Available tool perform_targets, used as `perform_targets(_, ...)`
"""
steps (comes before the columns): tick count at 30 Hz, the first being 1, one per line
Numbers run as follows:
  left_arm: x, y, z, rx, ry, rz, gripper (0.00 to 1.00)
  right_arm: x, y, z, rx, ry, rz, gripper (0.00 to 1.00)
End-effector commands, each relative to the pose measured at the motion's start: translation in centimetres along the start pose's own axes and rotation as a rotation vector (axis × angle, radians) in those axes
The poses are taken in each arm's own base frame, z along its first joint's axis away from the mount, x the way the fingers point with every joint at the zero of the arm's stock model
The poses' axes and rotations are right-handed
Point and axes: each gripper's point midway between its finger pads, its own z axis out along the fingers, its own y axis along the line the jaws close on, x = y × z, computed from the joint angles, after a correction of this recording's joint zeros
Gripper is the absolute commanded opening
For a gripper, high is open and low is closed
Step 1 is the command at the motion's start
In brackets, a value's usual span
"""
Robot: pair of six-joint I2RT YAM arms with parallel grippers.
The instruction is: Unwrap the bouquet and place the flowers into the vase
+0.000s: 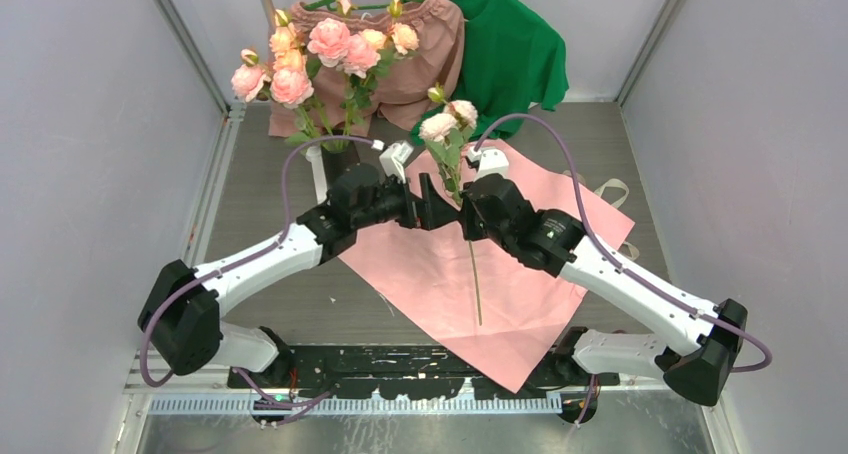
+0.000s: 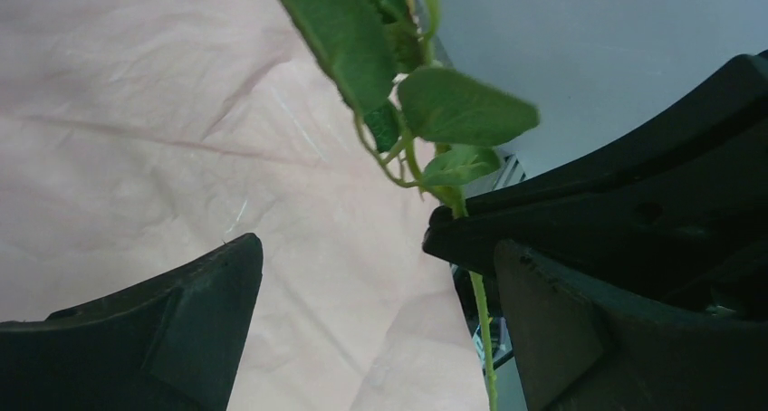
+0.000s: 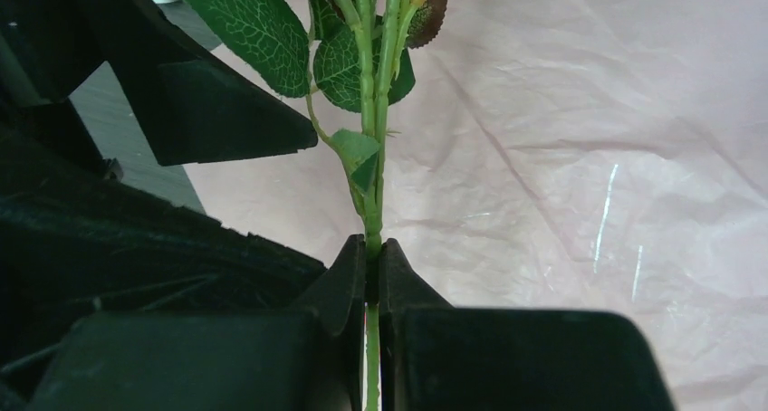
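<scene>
Where the overhead view looks down, you see the right jaws clenched on the thin green stem of a pale cream-pink artificial rose spray (image 1: 447,124). It is held upright above the salmon-pink paper sheet (image 1: 440,274), which lies spread flat over the surface's middle. Your left jaws stand released just beside that stem. Toward the far left corner, the pink roses with green leaves (image 1: 300,59) stand in the narrow black cylinder vase (image 1: 333,156).

From the left wrist, the leafy stem hangs between wide-apart jaws, close to one of them.

From the right wrist, both jaws pinch the stem just below its lowest leaves.
</scene>
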Motion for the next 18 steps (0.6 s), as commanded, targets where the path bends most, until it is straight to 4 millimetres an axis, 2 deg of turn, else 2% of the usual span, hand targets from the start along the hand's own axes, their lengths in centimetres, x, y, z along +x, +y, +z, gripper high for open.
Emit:
perform_targets(1,-3.4,-3.5,1.2,0.121,-0.160,0.055,1.00,-3.3,1.8,-2.2,-0.061,-0.106,0.047,0.01)
perform_targets(11,-2.9,-3.5,2.9,0.125,-0.153,0.027,0.99,-3.6,1.9,-3.3,-0.077,-0.118,0.045,0.01)
perform_targets(14,-4.4,-2.6,3.4,0.058,-0.206,0.031,0.98,-3.5,2.4,-3.4,-0.093,-0.114,0.045,0.01)
perform_targets(18,-6.5,-4.1,4.4,0.077,-0.223,0.054,0.98,-3.6,2.3,-3.4,-0.079,-0.124,0.052,0.01)
